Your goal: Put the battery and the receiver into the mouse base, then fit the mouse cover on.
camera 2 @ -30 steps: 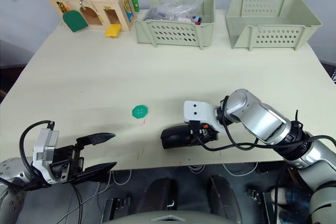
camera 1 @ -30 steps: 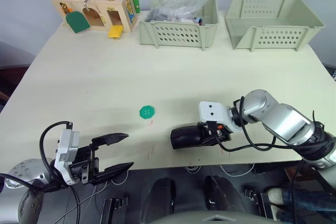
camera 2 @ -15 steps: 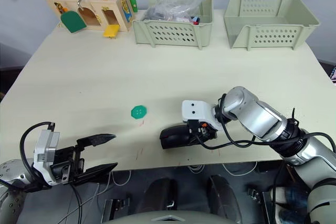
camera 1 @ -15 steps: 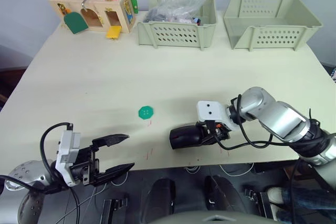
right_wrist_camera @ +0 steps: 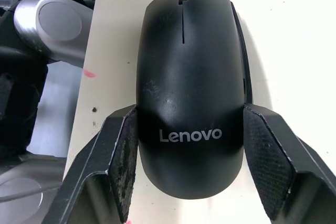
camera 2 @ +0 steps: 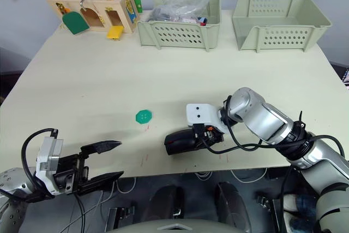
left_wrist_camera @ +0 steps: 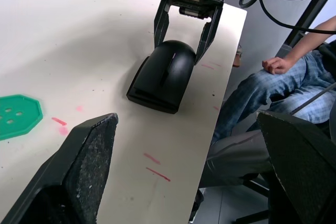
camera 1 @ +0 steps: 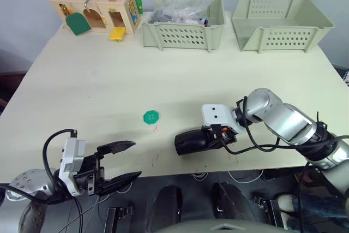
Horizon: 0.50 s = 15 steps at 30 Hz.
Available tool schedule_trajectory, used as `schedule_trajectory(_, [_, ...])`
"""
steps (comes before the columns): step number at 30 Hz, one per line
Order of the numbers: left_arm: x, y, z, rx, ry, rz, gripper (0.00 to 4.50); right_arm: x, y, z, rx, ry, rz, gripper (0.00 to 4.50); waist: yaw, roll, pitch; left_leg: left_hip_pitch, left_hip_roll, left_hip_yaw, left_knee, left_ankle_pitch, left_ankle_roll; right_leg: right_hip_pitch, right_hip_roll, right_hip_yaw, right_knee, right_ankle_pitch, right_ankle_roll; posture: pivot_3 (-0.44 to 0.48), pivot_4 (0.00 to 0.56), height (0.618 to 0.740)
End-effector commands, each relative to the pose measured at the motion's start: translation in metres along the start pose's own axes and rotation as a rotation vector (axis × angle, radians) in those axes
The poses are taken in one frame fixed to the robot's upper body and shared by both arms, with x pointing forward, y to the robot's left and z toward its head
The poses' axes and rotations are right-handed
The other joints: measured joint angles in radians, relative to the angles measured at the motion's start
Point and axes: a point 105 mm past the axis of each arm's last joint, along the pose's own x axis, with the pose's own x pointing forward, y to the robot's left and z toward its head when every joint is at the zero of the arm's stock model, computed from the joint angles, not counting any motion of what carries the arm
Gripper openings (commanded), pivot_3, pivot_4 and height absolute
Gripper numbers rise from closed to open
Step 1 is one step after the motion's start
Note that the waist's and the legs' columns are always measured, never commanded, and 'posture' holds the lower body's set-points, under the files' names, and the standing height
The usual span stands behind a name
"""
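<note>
The mouse cover (camera 1: 191,142) is a glossy black dome with a Lenovo logo (right_wrist_camera: 189,135). It sits on top of the mouse base, whose lower edge (left_wrist_camera: 152,97) peeks out under it, near the table's front edge. My right gripper (right_wrist_camera: 190,111) straddles the rear of the mouse, and both pads (right_wrist_camera: 126,150) press its sides. The battery and the receiver are hidden. My left gripper (camera 1: 136,159) hangs open just off the front edge, to the left of the mouse, with nothing in it.
A green round disc (camera 1: 151,117) lies left of the mouse. A wooden lock box (camera 1: 98,12), a basket with a plastic bag (camera 1: 182,25) and an empty basket (camera 1: 281,23) line the far edge. A seated person's hand (left_wrist_camera: 278,64) is beyond the table edge.
</note>
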Motion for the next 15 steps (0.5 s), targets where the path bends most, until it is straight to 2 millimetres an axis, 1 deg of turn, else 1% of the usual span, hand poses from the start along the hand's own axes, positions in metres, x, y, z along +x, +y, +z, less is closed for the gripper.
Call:
schedule_trajectory(1, [0.0002, -0.0025, 0.0066, 0.035, -0.007, -0.001, 4.5, -0.0013, -0.0003, 0.0069, -0.065, 0.001, 0.014, 2.44, 0.0, 0.0, 0.0, 0.0, 0.0, 0.0, 0.0, 0.0, 0.0, 0.0, 0.0, 0.0, 0.0, 0.0, 0.0, 0.0, 0.15, 0.74])
schedule_trajectory(15, [0.0008, -0.0033, 0.006, 0.029, -0.006, 0.001, 4.5, -0.0039, -0.0063, 0.0147, -0.071, -0.017, 0.022, 2.44, 0.002, 0.0, 0.0, -0.001, 0.0, 0.0, 0.0, 0.0, 0.0, 0.0, 0.0, 0.0, 0.0, 0.0, 0.0, 0.0, 0.15, 0.74])
